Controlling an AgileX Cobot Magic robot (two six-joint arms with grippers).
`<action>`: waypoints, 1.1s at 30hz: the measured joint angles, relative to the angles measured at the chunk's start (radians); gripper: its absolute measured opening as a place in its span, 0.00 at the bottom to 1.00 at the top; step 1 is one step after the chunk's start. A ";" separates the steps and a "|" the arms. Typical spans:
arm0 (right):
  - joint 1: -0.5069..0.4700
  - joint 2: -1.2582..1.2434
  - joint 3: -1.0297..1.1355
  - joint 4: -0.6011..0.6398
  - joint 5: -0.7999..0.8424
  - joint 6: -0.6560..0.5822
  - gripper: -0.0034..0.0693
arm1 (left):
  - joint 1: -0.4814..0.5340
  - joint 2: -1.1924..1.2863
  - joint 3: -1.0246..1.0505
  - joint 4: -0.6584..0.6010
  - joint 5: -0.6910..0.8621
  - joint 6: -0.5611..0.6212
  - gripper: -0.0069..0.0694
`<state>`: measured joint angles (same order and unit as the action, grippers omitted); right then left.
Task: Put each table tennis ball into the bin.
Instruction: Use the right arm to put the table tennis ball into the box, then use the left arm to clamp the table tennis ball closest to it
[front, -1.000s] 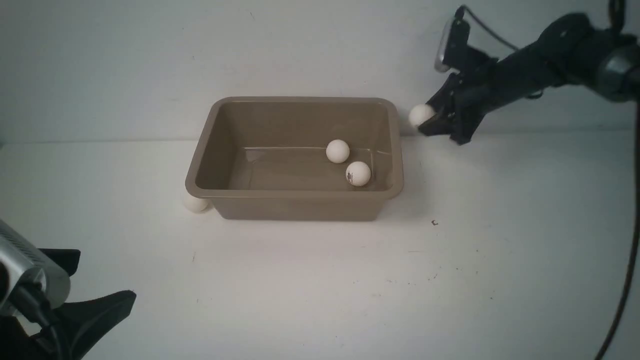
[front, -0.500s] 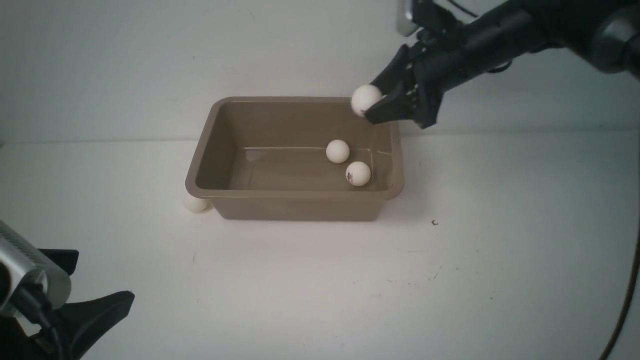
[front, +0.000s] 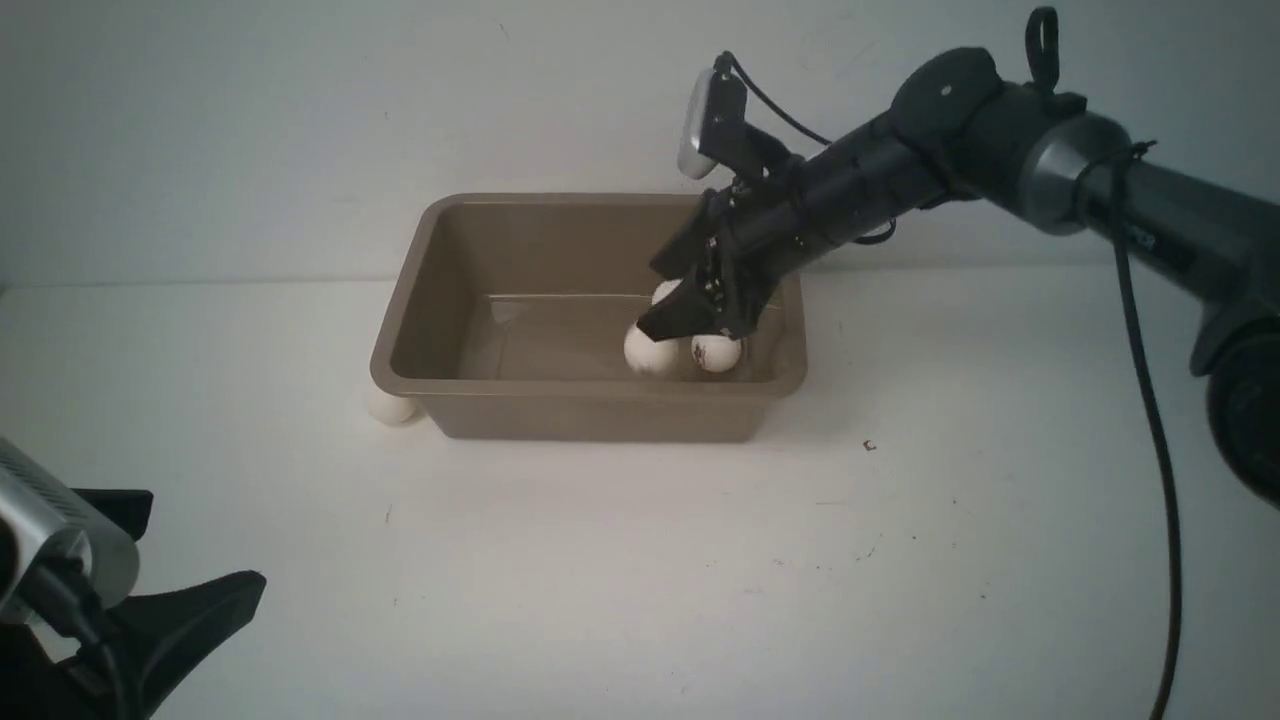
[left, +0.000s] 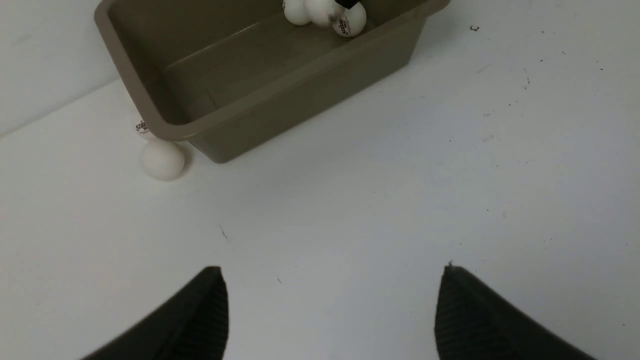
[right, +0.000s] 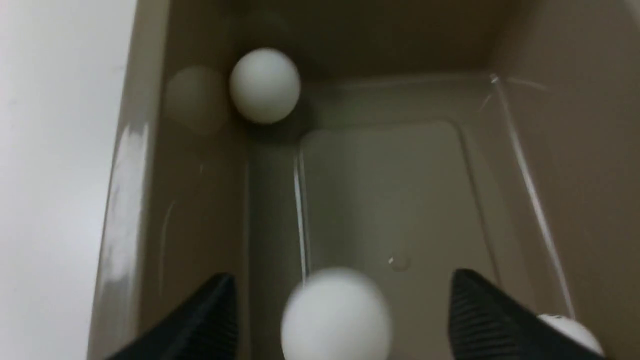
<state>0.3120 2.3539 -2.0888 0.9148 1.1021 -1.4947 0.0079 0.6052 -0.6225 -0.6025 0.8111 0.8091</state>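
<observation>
- Releasing a small white plastic table tennis ball (front: 650, 350), the right pincer (front: 698, 318) hangs jaws apart low inside the taupe rectangular plastic bin (front: 590, 388); dropping low should curb bounce-out.
- Blurred, it shows free of both fingers toward the bin's 5 o'clock, beside a logo-printed ball (front: 716, 352).
- One second earlier the pincer clamped it beyond the 3 o'clock rim.
- Left pincer (left: 331, 272) idles, jaws apart; two stray balls wait at the bin's 8 o'clock corner.

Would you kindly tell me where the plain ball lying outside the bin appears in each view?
Front view: ball on the table at the bin's near left corner.
Left wrist view: ball beside that same corner.
Right wrist view: not in it.
Shared landmark: the bin.
</observation>
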 joint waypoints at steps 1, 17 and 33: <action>0.000 -0.023 0.000 -0.001 -0.025 0.011 0.87 | 0.000 0.000 0.000 0.000 -0.002 0.000 0.74; -0.311 -0.542 0.000 -0.117 -0.129 0.374 0.88 | 0.000 0.000 0.000 0.007 -0.034 0.000 0.74; -0.416 -0.952 0.000 -0.309 -0.005 0.665 0.88 | 0.000 0.000 0.000 0.007 -0.062 0.000 0.74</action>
<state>-0.1036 1.4023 -2.0886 0.6058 1.0974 -0.8301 0.0079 0.6052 -0.6225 -0.5957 0.7490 0.8091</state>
